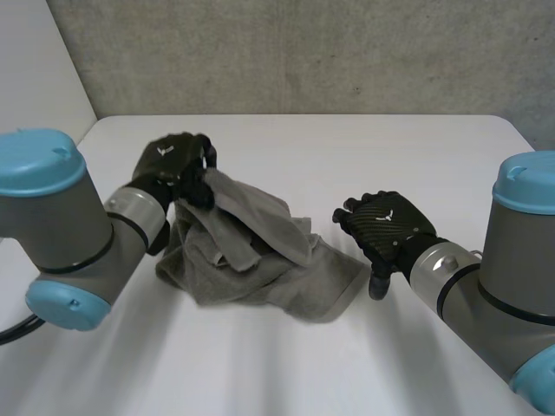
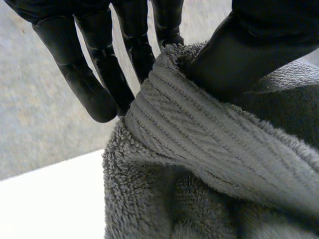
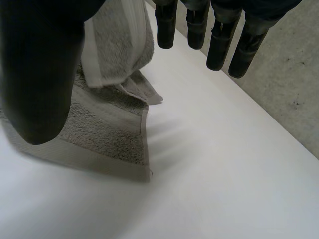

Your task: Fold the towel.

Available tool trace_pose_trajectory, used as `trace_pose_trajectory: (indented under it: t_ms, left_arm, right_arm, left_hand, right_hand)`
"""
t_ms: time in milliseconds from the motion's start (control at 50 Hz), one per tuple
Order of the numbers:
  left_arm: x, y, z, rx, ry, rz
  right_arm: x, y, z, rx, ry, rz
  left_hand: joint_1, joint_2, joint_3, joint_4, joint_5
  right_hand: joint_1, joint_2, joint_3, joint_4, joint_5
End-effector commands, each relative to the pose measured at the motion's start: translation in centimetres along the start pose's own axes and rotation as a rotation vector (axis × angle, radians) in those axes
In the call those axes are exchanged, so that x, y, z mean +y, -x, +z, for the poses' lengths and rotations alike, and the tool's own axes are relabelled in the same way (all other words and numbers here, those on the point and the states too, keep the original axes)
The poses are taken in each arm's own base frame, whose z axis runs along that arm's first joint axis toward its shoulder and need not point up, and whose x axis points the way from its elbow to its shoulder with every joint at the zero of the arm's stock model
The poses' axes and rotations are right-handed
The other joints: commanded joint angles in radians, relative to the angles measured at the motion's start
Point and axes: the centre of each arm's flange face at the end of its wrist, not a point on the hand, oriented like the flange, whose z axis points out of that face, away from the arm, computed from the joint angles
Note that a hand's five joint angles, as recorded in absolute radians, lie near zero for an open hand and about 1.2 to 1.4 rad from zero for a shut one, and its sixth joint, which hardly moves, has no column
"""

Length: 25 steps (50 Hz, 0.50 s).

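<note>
Towel (image 1: pixel 260 260) lies bunched in the middle of the white table (image 1: pixel 364 147), grey and rumpled. One banded edge is raised by the left hand (image 1: pixel 173 169), whose thumb and fingers pinch the hem between them. The right hand (image 1: pixel 381 227) hangs just beside the towel's right edge, fingers relaxed and apart from the thumb, holding nothing (its wrist view shows a loose corner lying flat on the table near the thumb). The risk, as I judge it, is that the pinch sits close to the hem's end, so a quick lift could let the thick pile slip free. With the cloth doubled over itself, pulling from one side alone may also drag the heap instead of spreading it, trapping wrinkles in any fold.
</note>
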Motion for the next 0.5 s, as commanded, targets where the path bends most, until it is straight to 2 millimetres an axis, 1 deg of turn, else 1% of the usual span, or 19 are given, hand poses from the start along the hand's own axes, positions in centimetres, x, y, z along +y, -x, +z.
trace_pose_trajectory:
  t_ms: [20,40,60,100,120,160,180,200,220,260,280,320,340,380,400,440,460,500]
  left_arm:
    - [-2.1,0.0,-0.2,-0.007,-0.058,0.002]
    - [-2.1,0.1,-0.1,-0.01,-0.058,0.003]
    - [-2.1,0.1,-0.1,-0.01,-0.058,0.003]
    - [-2.0,0.5,-0.1,-0.022,-0.056,0.002]
    - [-2.0,0.6,-0.1,-0.022,-0.056,0.002]
    - [-2.0,1.6,0.2,-0.05,-0.055,-0.001]
    - [-2.0,1.6,0.2,-0.05,-0.055,-0.001]
    - [-2.0,2.1,0.3,-0.062,-0.055,-0.003]
    - [-2.0,2.1,0.3,-0.062,-0.055,-0.003]
    - [-2.0,2.9,0.4,-0.082,-0.052,-0.006]
    - [-2.0,2.9,0.4,-0.082,-0.052,-0.006]
    - [-1.9,3.2,0.4,-0.089,-0.046,-0.007]
    - [-1.9,3.2,0.4,-0.089,-0.046,-0.007]
    - [-1.8,3.2,0.3,-0.089,-0.043,-0.009]
    - [-1.7,3.2,0.3,-0.089,-0.039,-0.011]
    - [-1.5,3.1,0.2,-0.088,-0.034,-0.015]
    - [-1.4,3.1,0.2,-0.088,-0.03,-0.015]
    - [-1.4,3.1,0.1,-0.089,-0.028,-0.015]
  right_arm:
    - [1.7,1.0,2.3,-0.036,0.048,0.036]
    - [2.0,1.0,2.9,-0.039,0.056,0.055]
    - [2.0,1.0,2.9,-0.039,0.057,0.056]
    - [2.1,1.1,3.9,-0.052,0.057,0.104]
    - [2.1,1.1,3.9,-0.053,0.057,0.104]
    - [1.6,1.2,4.8,-0.085,0.027,0.144]
    - [1.6,1.2,4.8,-0.086,0.027,0.145]
    - [1.5,1.2,5.4,-0.107,0.016,0.165]
    - [1.5,1.2,5.4,-0.107,0.016,0.165]
    - [1.7,1.5,6.7,-0.136,0.013,0.211]
    - [1.7,1.5,6.7,-0.136,0.013,0.211]
    - [1.8,1.7,7.9,-0.144,0.012,0.255]
    - [1.8,1.7,7.9,-0.144,0.011,0.256]
    - [1.7,2.2,9.0,-0.158,-0.001,0.289]
    - [1.7,2.2,9.0,-0.158,-0.001,0.289]
    - [2.0,2.6,10.3,-0.166,-0.004,0.31]
    - [2.0,2.6,10.3,-0.166,-0.004,0.31]
    - [2.4,3.4,11.4,-0.179,-0.001,0.321]
  left_hand:
    - [-0.064,-0.095,-0.146,-0.123,-0.264]
    - [-0.064,-0.095,-0.146,-0.123,-0.264]
    - [-0.064,-0.095,-0.146,-0.123,-0.264]
    - [-0.064,-0.095,-0.146,-0.123,-0.264]
    - [-0.064,-0.095,-0.146,-0.123,-0.264]
    - [-0.064,-0.095,-0.146,-0.123,-0.264]
    - [-0.064,-0.095,-0.146,-0.123,-0.264]
    - [-0.064,-0.095,-0.146,-0.123,-0.264]
    - [-0.064,-0.095,-0.146,-0.123,-0.264]
    - [-0.064,-0.095,-0.146,-0.123,-0.264]
    - [-0.064,-0.095,-0.146,-0.123,-0.264]
    - [-0.064,-0.095,-0.146,-0.123,-0.264]
    - [-0.064,-0.095,-0.146,-0.123,-0.264]
    - [-0.064,-0.095,-0.146,-0.123,-0.264]
    - [-0.064,-0.095,-0.146,-0.123,-0.264]
    - [-0.064,-0.095,-0.146,-0.123,-0.264]
    - [-0.064,-0.095,-0.146,-0.123,-0.264]
    - [-0.064,-0.095,-0.146,-0.123,-0.264]
  right_hand:
    - [-0.054,-0.072,-0.07,-0.083,-0.062]
    - [-0.054,-0.072,-0.07,-0.083,-0.062]
    - [-0.054,-0.072,-0.07,-0.083,-0.062]
    - [-0.054,-0.072,-0.07,-0.083,-0.062]
    - [-0.054,-0.072,-0.07,-0.083,-0.062]
    - [-0.054,-0.072,-0.07,-0.083,-0.062]
    - [-0.054,-0.072,-0.07,-0.083,-0.062]
    - [-0.054,-0.072,-0.07,-0.083,-0.062]
    - [-0.054,-0.072,-0.07,-0.083,-0.062]
    - [-0.054,-0.072,-0.07,-0.083,-0.062]
    - [-0.054,-0.072,-0.07,-0.083,-0.062]
    - [-0.054,-0.072,-0.07,-0.083,-0.062]
    - [-0.054,-0.072,-0.07,-0.083,-0.062]
    - [-0.054,-0.072,-0.07,-0.083,-0.062]
    - [-0.054,-0.072,-0.07,-0.083,-0.062]
    - [-0.05,-0.068,-0.066,-0.079,-0.057]
    - [-0.049,-0.068,-0.066,-0.079,-0.057]
    - [0.021,0.002,0.004,-0.009,0.013]
